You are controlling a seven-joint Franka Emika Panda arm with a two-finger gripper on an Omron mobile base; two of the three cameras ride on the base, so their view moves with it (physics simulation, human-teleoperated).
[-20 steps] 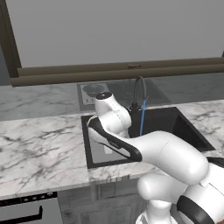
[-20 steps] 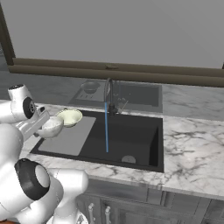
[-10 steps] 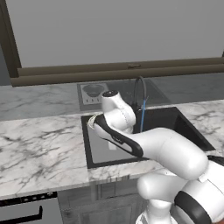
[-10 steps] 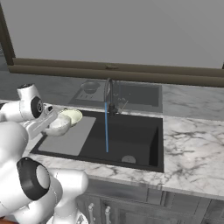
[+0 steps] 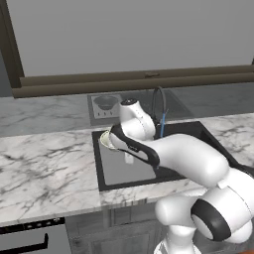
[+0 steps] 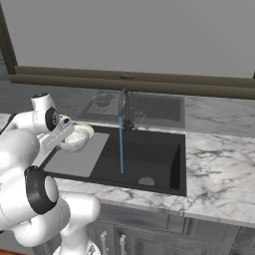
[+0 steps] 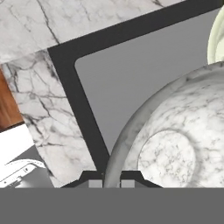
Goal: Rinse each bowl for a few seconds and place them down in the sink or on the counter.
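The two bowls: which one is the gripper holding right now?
The speckled grey-white bowl, pinched at its rim by the shut gripper above the grey panel. The pale cream bowl sits free behind it.

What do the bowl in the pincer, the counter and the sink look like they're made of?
Bowl: looks like glazed stoneware or stone, grey-white with dark marbled veins and a smooth surface; could be ceramic.
Counter: polished marble look, white with grey veins, possibly imitation.
Sink: matte black, no shine, so likely composite or coated metal; the pictures leave that open.
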